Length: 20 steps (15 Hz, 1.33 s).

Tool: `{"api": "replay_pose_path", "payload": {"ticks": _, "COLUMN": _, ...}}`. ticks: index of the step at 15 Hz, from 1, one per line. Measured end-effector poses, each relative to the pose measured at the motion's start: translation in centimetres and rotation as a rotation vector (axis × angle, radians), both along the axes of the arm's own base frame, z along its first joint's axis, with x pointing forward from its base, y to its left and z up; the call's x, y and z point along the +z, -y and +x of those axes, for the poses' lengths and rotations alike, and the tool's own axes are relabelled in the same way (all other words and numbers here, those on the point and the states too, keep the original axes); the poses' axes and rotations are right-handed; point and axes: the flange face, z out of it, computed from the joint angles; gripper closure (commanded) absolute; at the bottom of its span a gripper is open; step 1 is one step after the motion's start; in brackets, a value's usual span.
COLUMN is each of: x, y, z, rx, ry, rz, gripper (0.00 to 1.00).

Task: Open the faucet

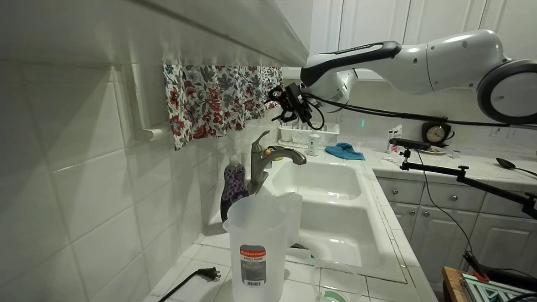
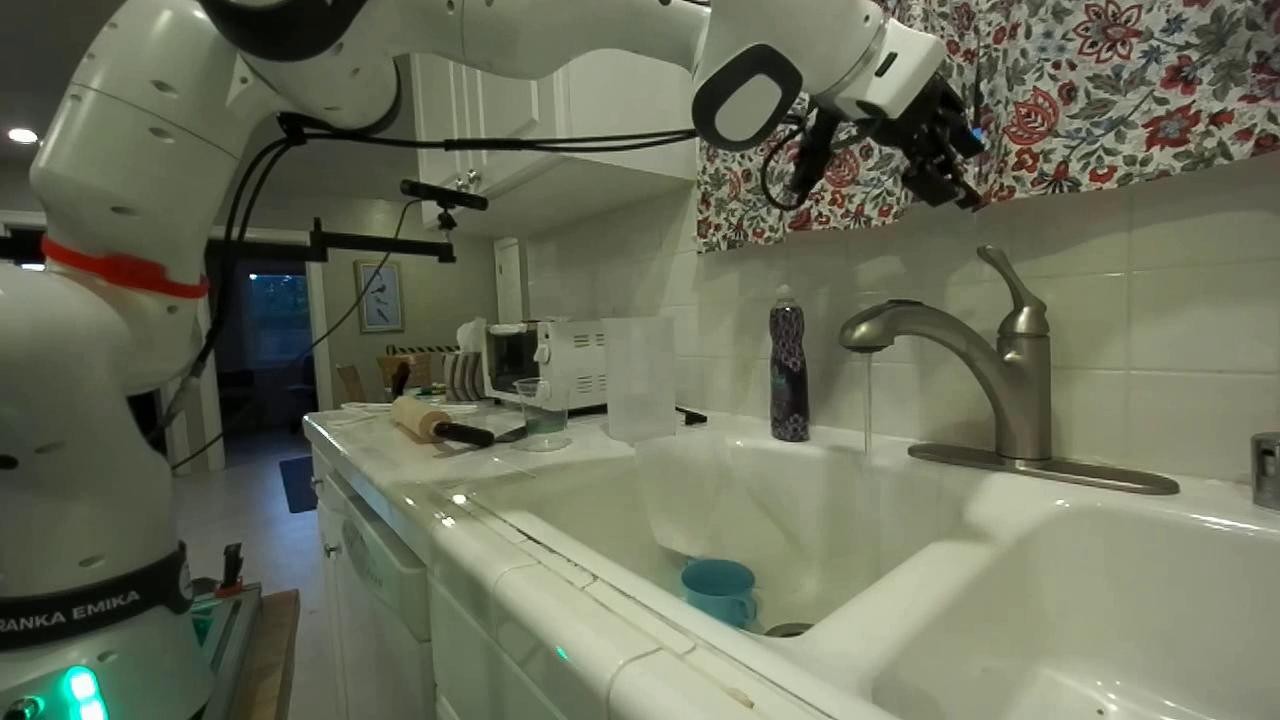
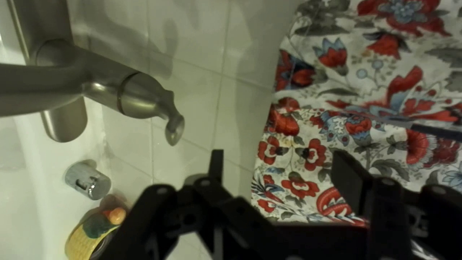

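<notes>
Faucet (image 2: 1022,400), one: brushed metal, standing on the back ledge of the sink (image 2: 900,580), lever handle (image 2: 1012,285) on top, spout (image 2: 930,325) reaching out over the sink. Water thread (image 2: 868,400), one: thin, falling from the spout in an exterior view. Gripper (image 3: 281,171), one: raised above the faucet, apart from the lever handle; fingers (image 3: 348,177), two, spread wide, nothing between them. Step in hand, as judged: opening looks done, at least to a thin flow. Next move, as judged: back away clear of the lever handle; should more flow be wanted, bring one of the fingers against it and push further, the direction not readable here. Also counted: sink basins (image 1: 319,180), two; translucent jug (image 1: 260,226), one, on the counter (image 1: 212,253); purple-patterned bottle (image 2: 788,370), one, upright; blue cup (image 2: 718,590), one, in the basin nearer the jug; blue cloth (image 1: 345,152), one; power plug (image 1: 208,274), one, lying on the counter
</notes>
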Motion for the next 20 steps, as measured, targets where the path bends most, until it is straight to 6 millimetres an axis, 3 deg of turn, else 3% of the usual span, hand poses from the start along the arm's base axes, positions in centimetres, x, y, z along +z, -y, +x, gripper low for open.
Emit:
{"api": "replay_pose_path", "payload": {"ticks": 5, "x": 2.8, "y": -3.1, "z": -1.5, "rx": 0.098, "ry": -0.043, "rz": -0.002, "gripper": 0.00}}
{"api": "replay_pose_path", "payload": {"ticks": 10, "x": 6.2, "y": -5.5, "z": -5.3, "rx": 0.297, "ry": -0.135, "rz": 0.111, "gripper": 0.00}}
{"api": "replay_pose_path", "payload": {"ticks": 14, "x": 7.5, "y": -4.8, "z": -9.3, "rx": 0.387, "ry": -0.264, "rz": 0.095, "gripper": 0.00}}
{"api": "replay_pose_path", "payload": {"ticks": 17, "x": 6.9, "y": -3.9, "z": -11.8, "rx": 0.442, "ry": -0.375, "rz": 0.066, "gripper": 0.00}}
{"api": "replay_pose_path", "payload": {"ticks": 20, "x": 6.7, "y": -3.4, "z": -12.7, "rx": 0.453, "ry": -0.402, "rz": 0.054, "gripper": 0.00}}
